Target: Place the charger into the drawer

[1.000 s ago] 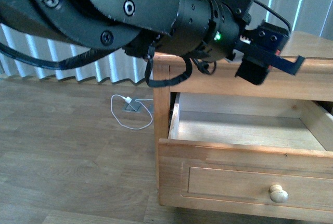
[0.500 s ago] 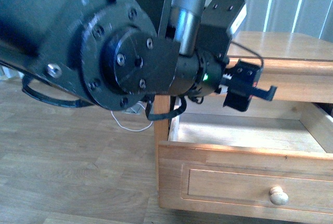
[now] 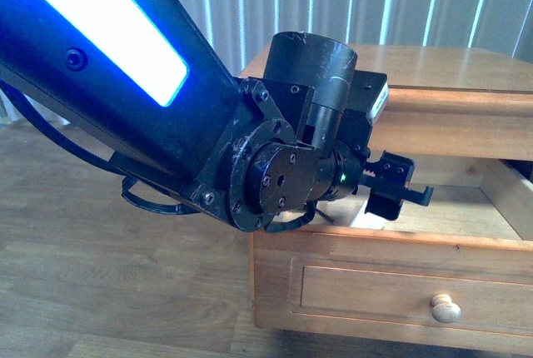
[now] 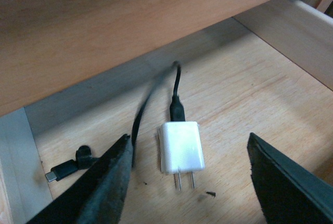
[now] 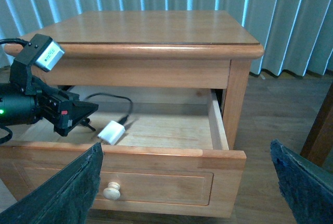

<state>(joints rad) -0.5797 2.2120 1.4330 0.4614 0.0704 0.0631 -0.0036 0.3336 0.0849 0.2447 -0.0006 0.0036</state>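
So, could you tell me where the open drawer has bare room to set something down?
The drawer floor is bare from the charger to the side wall farthest from the left tool. It is crowded around the charger, its cable and that tool.

Daylight is coming through the blinds [image 3: 333, 8] behind the cabinet [image 3: 450, 112], leaving the front view dim and cool-toned. A light strip [image 3: 100, 21] on the left arm [image 3: 208, 116] is glowing blue-white and blowing out; a green lamp [image 3: 342, 177] is shining at its wrist. In the left wrist view the charger [image 4: 179, 147] is looking slightly overexposed, its black cable [image 4: 141, 112] is smearing with blur, and the left pincer's fingers [image 4: 106, 182] are sitting dark and out of focus. In the right wrist view the cabinet top [image 5: 151, 26] is catching soft glare, and the right pincer's fingers [image 5: 67, 193] are showing soft-edged.
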